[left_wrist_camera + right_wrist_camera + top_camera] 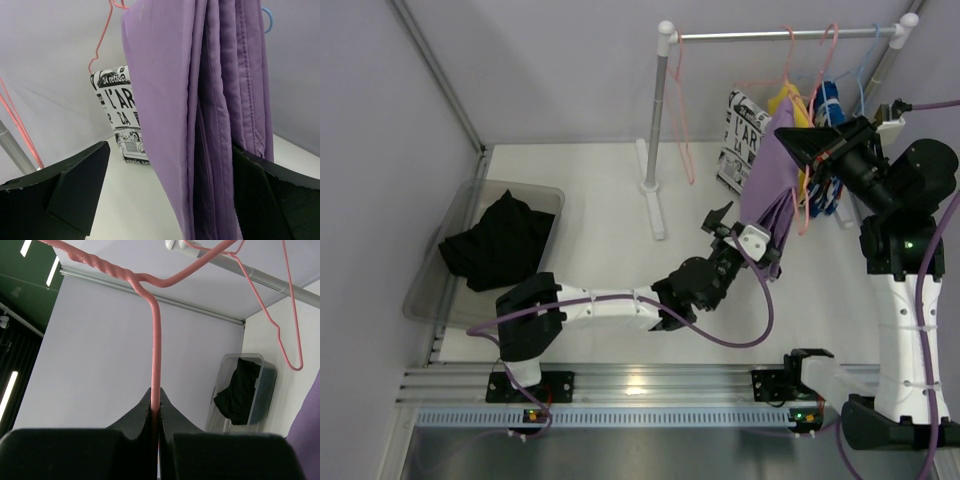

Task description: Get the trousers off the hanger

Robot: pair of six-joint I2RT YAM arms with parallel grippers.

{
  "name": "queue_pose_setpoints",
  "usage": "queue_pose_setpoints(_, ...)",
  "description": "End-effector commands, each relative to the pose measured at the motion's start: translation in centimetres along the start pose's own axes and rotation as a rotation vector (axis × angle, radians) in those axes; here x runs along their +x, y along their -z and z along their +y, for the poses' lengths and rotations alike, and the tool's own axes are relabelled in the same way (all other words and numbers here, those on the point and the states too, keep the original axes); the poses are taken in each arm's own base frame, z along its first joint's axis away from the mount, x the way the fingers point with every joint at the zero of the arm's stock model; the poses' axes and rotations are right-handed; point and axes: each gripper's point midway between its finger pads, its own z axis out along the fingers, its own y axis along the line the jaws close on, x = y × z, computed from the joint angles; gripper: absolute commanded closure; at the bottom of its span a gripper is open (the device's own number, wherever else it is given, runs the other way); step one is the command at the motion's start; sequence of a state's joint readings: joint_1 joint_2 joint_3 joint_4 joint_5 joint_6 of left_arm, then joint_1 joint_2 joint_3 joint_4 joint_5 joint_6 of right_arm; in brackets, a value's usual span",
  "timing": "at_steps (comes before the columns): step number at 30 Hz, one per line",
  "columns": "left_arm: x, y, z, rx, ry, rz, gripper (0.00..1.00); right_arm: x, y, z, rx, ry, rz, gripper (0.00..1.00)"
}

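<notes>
- Near left, I see a clear plastic bin [545, 197] on the table. The black trousers [500, 245] lie crumpled inside it, one edge riding up against the far rim.
- The right wrist view shows the same bin [265, 377] on the far side of the table, with the black trousers [234, 390] as a dark heap inside.
- At the centre, the left gripper [728, 226] reaches toward the rack with its jaws spread wide.
- In the left wrist view, the lilac trousers [200, 100] hang straight down between the fingers of the left gripper [170, 146]. Nothing is clamped. I cannot tell whether the cloth touches the right-hand finger.
- The lilac trousers [770, 190] are plain and smooth, folded into several layers with stitched seams along the edges. They hang above the table, below the rail.
- The right gripper [812, 147] is raised beside the top of the lilac trousers.
- The right gripper [155, 410] is pinched tight on the wire of a pink hanger [156, 340].
- Beyond, a metal rail [780, 35] carries an empty pink hanger [680, 110], a yellow garment [785, 100], a blue garment [830, 100] and a black-and-white printed garment [740, 140].
- The table [600, 180] is white. Plain pale walls enclose it.
</notes>
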State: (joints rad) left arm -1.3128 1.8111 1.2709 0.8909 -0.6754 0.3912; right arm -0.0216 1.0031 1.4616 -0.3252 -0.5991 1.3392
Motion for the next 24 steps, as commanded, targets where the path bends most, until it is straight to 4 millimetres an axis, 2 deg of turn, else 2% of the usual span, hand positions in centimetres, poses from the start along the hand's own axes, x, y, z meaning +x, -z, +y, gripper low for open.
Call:
queue_pose_setpoints(1,-2.0,-1.0,0.9,-0.046,0.032,-0.058,0.02,1.1,1.7,5.0,-0.168,0.12,-0.002,1.0)
queue_pose_setpoints(4,-2.5,-1.5,1.2,-0.054,0.02,-0.068,0.07,1.8,2.0,5.1,-0.173,0.126,0.014,1.0)
queue_pose_setpoints(10,-5.3,-1.8,1.8,-0.056,-0.033,-0.185,0.19,2.4,1.6,3.9,-0.157,0.115,0.038,1.0)
queue_pose_setpoints(19,-7.9,-2.1,3.4,-0.101,-0.072,-0.275,0.24,2.8,1.4,3.5,-0.156,0.118,0.058,1.0)
queue_pose_setpoints(24,-9.2,-1.9,3.6,-0.096,-0.098,-0.327,0.3,2.9,1.2,3.5,-0.16,0.116,0.063,1.0)
